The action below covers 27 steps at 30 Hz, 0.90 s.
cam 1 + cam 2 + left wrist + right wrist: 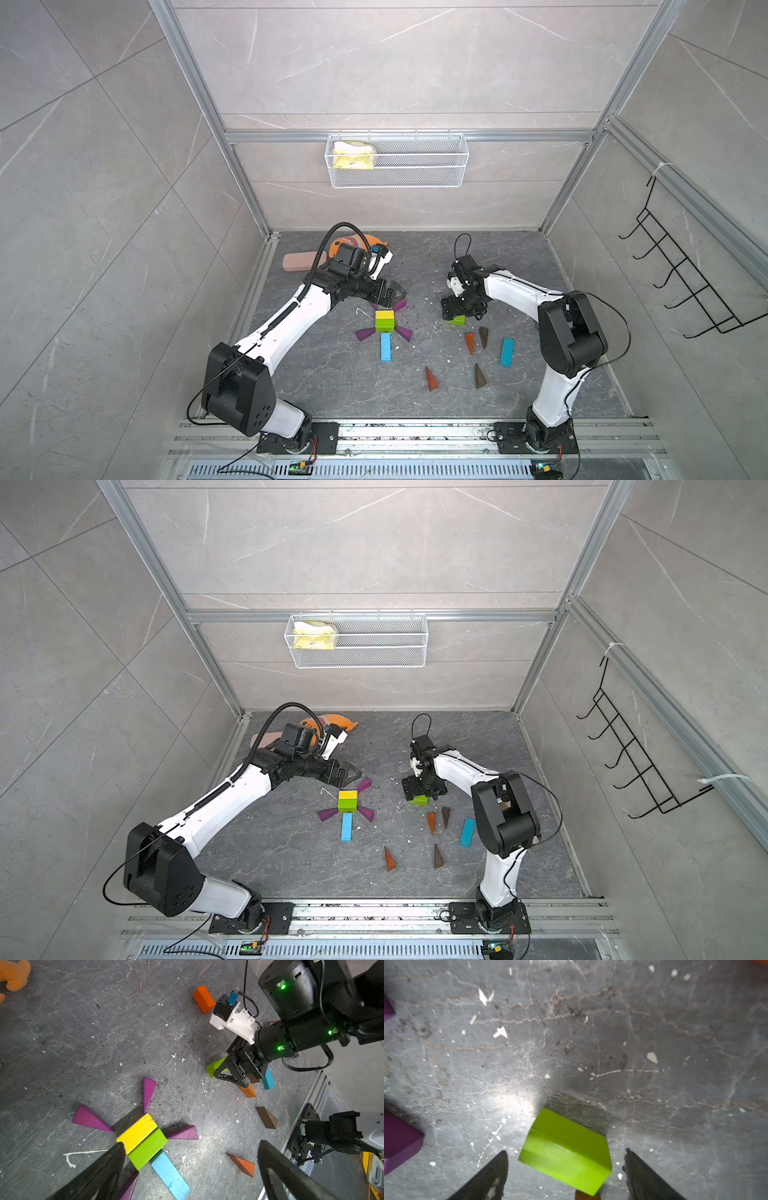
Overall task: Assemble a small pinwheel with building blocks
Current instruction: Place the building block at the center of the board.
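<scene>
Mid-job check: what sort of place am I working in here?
Probably a lab test cell dressed like a bathroom corner: stone-look tiled walls, an aluminium frame, and a wire basket hung on the back wall.

Left hand [397,294], right hand [565,1151], jaws spread.

Pale grey stone-look tiles with thin white veins cover the back wall [399,62] and the side walls, edged by a silver metal frame [407,136]. A white wire basket [419,171] holding a yellow cloth [353,160] hangs on the back wall, and a black wire hook rack [690,291] on the right one. The floor [457,399] is dark grey veined stone, flecked with white chips.
</scene>
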Motion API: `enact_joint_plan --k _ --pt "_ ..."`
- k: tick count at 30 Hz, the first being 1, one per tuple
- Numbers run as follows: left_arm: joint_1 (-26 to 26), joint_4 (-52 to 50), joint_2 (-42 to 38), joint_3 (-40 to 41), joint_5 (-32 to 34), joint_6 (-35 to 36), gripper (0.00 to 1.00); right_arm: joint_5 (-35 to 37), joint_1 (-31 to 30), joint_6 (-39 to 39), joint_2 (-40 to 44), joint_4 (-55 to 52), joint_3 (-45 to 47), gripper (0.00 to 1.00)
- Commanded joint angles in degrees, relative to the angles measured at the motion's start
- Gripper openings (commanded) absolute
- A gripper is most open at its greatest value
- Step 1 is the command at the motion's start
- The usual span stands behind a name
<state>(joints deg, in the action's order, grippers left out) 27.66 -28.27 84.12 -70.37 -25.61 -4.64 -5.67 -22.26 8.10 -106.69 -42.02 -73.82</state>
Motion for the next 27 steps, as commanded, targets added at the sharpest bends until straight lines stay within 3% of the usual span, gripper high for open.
enact_joint_plan --k 1,9,17,27 --pt "0.2 -0.4 -1.4 -1.2 -1.1 1.2 1.0 -1.2 -0.6 2.6 1.0 -0.9 -0.6 0.85" --pt "0.2 -0.5 -1.5 -1.2 -1.3 1.1 1.0 -0.9 -1.3 4.9 1.1 -0.1 1.2 0.83" --pt "0.3 -0.4 -1.6 -1.0 -1.3 1.1 1.0 0.7 -2.2 4.0 0.3 0.2 0.4 0.68" --pt "0.2 -0.4 -1.5 -1.1 -1.3 1.1 1.0 0.8 -2.7 -0.8 0.3 2.3 0.6 0.69"
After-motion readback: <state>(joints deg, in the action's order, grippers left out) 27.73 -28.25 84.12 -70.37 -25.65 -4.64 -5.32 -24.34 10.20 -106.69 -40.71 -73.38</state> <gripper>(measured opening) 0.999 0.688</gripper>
